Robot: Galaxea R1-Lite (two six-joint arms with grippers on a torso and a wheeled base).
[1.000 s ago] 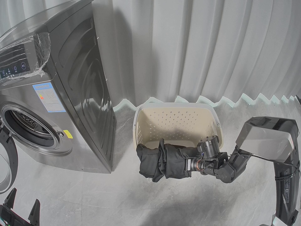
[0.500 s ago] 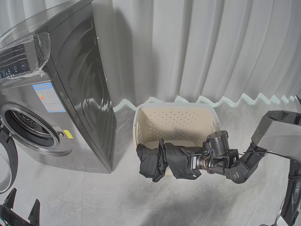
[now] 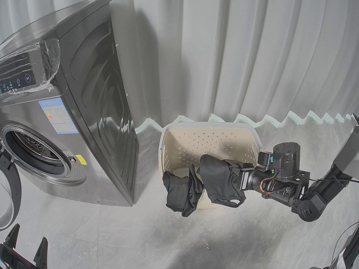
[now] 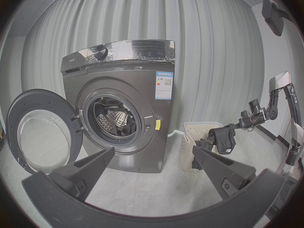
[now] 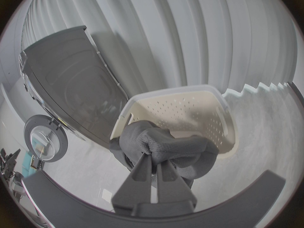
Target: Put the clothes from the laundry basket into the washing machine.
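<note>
A cream laundry basket (image 3: 211,126) stands on the floor right of the grey washing machine (image 3: 67,105), whose round door (image 4: 41,130) hangs open. A dark grey garment (image 3: 222,182) is lifted above the basket's front rim, and my right gripper (image 5: 154,163) is shut on it. Part of that cloth or a second dark piece (image 3: 181,193) still drapes over the front rim. The same garment (image 4: 223,138) hangs beside the basket (image 4: 196,132) in the left wrist view. Dark clothes lie inside the drum (image 4: 118,122). My left gripper (image 3: 26,241) hangs low at the near left, open.
White pleated curtains (image 3: 239,49) close off the back. The pale marble floor (image 3: 123,232) spreads between the washing machine and the basket. The open door (image 3: 7,195) juts out at the left edge.
My right gripper has risen, pulling the dark garment up off the basket's front rim. The left arm has stayed put.
</note>
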